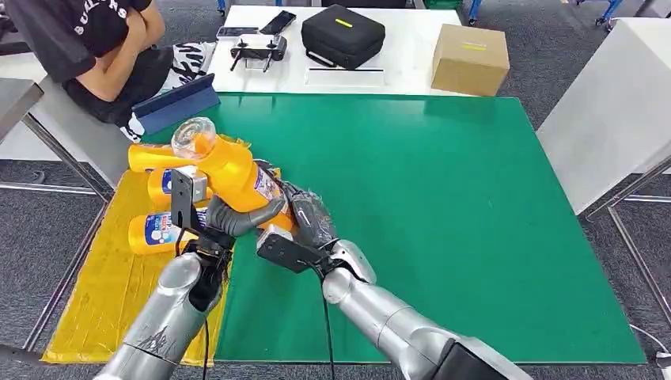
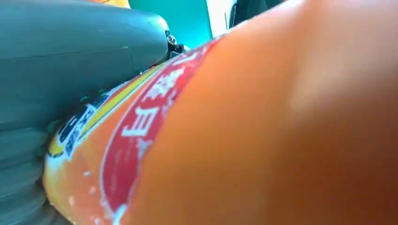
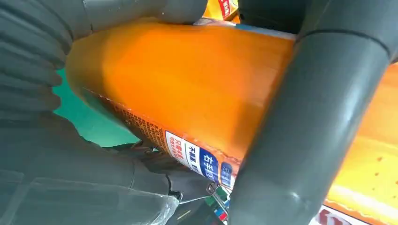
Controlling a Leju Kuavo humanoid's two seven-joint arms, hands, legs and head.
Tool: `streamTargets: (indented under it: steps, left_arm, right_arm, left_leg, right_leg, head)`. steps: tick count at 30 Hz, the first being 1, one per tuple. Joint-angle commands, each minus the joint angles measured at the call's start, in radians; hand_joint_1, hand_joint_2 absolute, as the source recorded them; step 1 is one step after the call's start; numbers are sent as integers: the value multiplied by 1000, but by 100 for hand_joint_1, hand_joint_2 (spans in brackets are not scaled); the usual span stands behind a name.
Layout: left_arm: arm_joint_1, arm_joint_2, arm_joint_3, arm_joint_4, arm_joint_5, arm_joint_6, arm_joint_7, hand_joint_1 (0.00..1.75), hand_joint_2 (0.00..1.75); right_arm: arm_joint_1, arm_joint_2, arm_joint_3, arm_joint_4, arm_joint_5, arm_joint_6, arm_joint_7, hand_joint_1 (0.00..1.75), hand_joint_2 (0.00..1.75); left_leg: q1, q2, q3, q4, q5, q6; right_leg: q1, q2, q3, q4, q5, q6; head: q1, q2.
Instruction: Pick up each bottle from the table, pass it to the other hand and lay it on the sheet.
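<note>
The held orange bottle (image 1: 229, 170) hides part of both hands' fingers and part of the bottles on the yellow sheet (image 1: 103, 293) behind it. Up close in the left wrist view it is an orange blur, large white label print readable. The seated person (image 1: 95, 47) is cut off at the top edge.

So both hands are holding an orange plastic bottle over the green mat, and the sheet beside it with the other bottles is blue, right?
Not blue. The head view shows the sheet is yellow. Both the left hand and right hand do grip the orange plastic bottle by the green mat.
</note>
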State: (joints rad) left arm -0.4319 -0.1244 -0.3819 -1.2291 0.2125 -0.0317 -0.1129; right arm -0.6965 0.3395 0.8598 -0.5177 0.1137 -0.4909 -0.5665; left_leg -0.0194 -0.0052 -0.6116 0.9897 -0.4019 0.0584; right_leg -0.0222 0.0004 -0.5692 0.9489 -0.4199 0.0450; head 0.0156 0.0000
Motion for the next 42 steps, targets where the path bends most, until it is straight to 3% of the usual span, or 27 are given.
streamTargets:
  steps: [1,7,8,9,22,23,29,36,42]
  left_arm:
    - [-128,18,32,13,3,21,1,175,175]
    - [-128,18,36,12,2,26,-1,175,175]
    - [-128,17,39,11,1,30,-3,175,175]
    - [-130,17,46,8,-5,45,-9,175,175]
    - [-172,43,130,44,-15,115,-27,175,175]
    - [-177,68,178,83,-4,137,-67,175,175]
    - [-185,100,226,103,-38,204,-91,175,175]
    - [-167,162,221,103,-484,550,-164,175,175]
    - [-198,173,196,169,-682,599,-131,175,175]
  right_arm:
    - [68,10,71,47,38,1,-19,175,175]
    - [68,10,63,45,41,-2,-19,175,175]
    - [68,9,59,41,42,-10,-22,152,175]
    - [69,6,45,32,42,-29,-28,2,175]
    - [96,-54,-27,-141,66,-36,-9,0,175]
    - [141,-101,-64,-310,133,-14,44,0,175]
    - [206,-158,-98,-510,192,-2,100,0,175]
    - [352,-258,-165,-849,383,-76,178,0,175]
    - [402,-314,-205,-939,441,-113,189,0,175]
  left_leg:
    - [2,-3,3,0,-1,-4]
    - [3,-3,4,1,-2,-5]
    - [2,-2,2,0,-1,-3]
    - [3,-3,5,1,-2,-5]
    - [2,-1,2,2,-2,-4]
    - [3,-2,2,1,-1,-4]
    - [2,-1,2,0,-1,-3]
    - [2,-2,3,1,-2,-4]
    - [2,-4,3,1,-1,-4]
  right_leg:
    - [2,-3,5,-1,-2,-3]
    - [2,-3,6,-1,-2,-3]
    - [2,-3,3,-1,-1,-2]
    - [3,-4,6,0,-3,-4]
    - [2,-2,3,1,-2,-3]
    - [3,-2,3,0,-1,-3]
    - [1,-1,3,0,-1,-2]
    - [2,-3,4,0,-2,-3]
    - [1,-4,5,0,-2,-2]
  head:
    - [0,0]
    - [0,0]
    - [0,0]
    - [0,0]
    - [0,0]
    - [0,0]
    - [0,0]
    - [1,0]
    - [0,0]
